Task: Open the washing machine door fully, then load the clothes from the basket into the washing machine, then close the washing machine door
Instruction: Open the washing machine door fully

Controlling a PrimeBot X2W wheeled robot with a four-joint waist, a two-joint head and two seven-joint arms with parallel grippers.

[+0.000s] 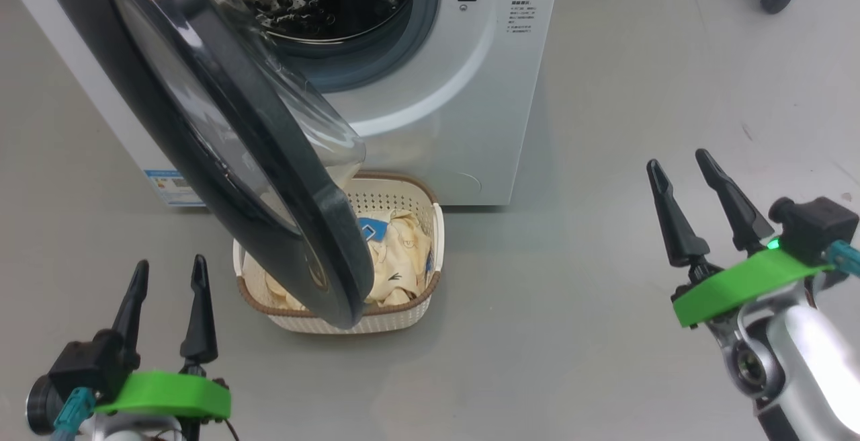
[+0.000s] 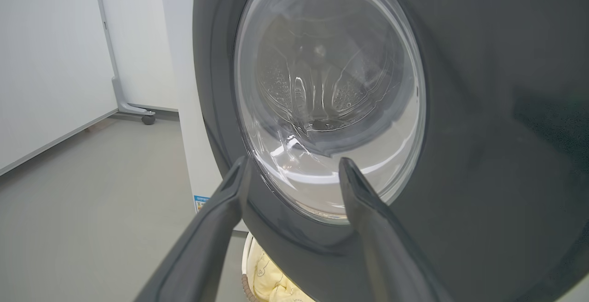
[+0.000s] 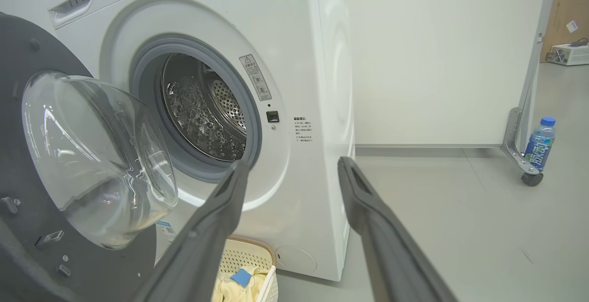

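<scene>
Door status: washing machine door [image 1: 222, 138] stood swung out on its left-side hinge, with the glass bowl bulging back toward the drum [image 3: 207, 108]. In the head view its black ring hung across the left part of the basket [image 1: 403, 199], hiding that side.

Washing machine [image 1: 457, 91] mouth was uncovered, with the grey gasket and perforated steel showing.

Basket sat on the floor [image 1: 571, 293] just in front of the machine, below the opening. Clothes [image 1: 396, 253] lay inside it as a cream-yellow heap with a blue patch on top.

Left pincer [image 1: 169, 261] was at the lower left with its fingers spread and nothing between them. It was clear of both door and basket. Its wrist view looked onto the door's outer face, with the glass window between the fingertips.

Right pincer [image 1: 677, 157] was out to the right, well apart from the machine. Its fingers were also spread and empty, above bare floor. Its wrist view aimed at the machine's front near the right corner.

A blue-capped bottle [image 3: 539, 143] stood by a partition castor at the far right of that view
</scene>
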